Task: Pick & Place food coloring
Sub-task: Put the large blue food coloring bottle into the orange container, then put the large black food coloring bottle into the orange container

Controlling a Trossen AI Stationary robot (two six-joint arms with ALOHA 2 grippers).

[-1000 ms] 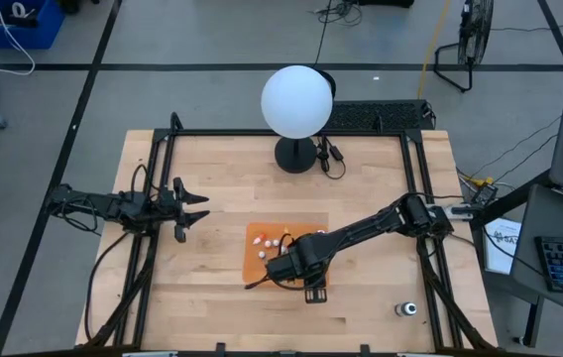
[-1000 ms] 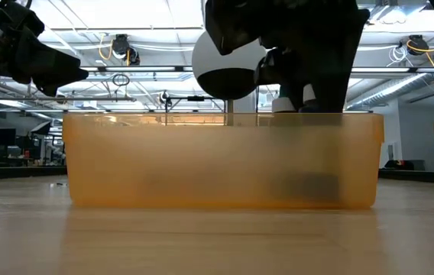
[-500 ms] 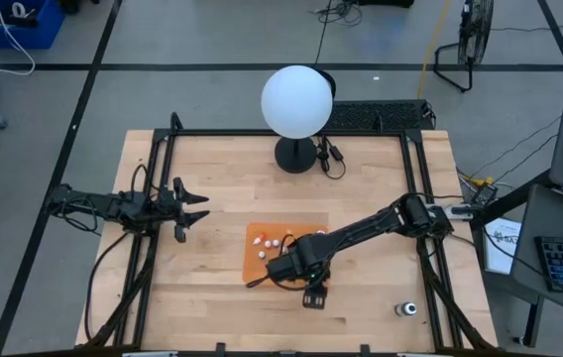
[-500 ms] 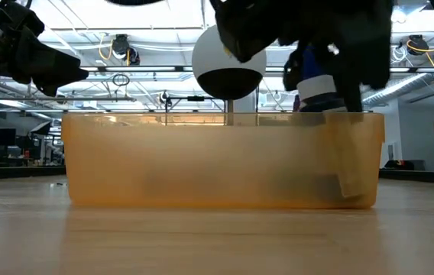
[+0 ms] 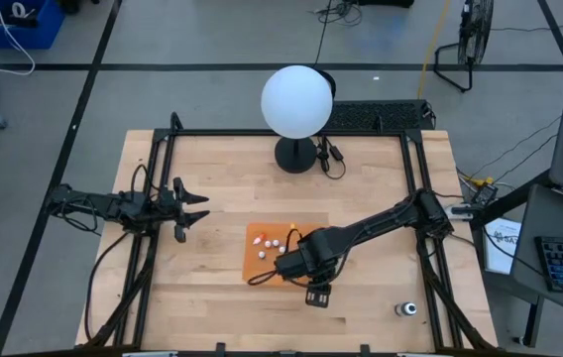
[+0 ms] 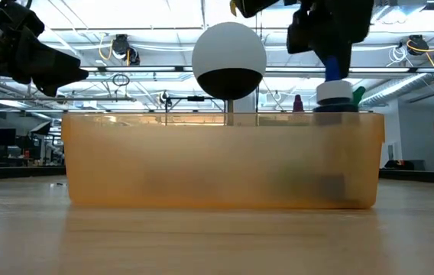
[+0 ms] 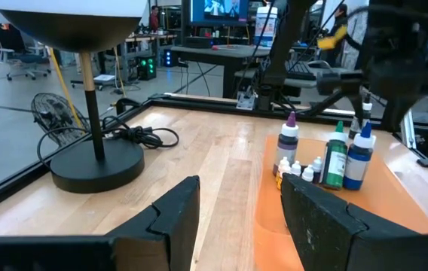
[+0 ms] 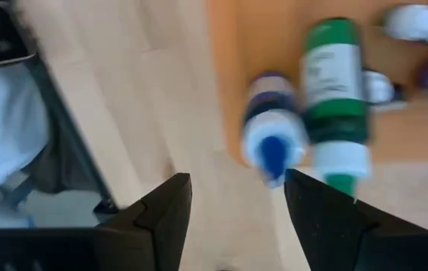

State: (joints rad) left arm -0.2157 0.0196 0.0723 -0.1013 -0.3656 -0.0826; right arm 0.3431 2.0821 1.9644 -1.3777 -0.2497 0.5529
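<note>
Right tool: hangs above the near edge of the orange mat, near the middle of the wooden surface; its fingers are spread apart with nothing between them.
Left tool: waits over the left side of the surface, well apart from the mat, fingers parted and empty.
Blue bottle: stands upright on the mat at its edge, directly beneath the right tool and not touching it; its white collar and blue tip show over the mat's raised rim in the low view.
Green bottle: upright, just beside the blue one.
Purple-capped bottle: upright on the mat, near the other two.
Small whitish bottles: clustered on the mat, near the taller ones.
Globe lamp: at the far side of the surface, well apart from the mat.
</note>
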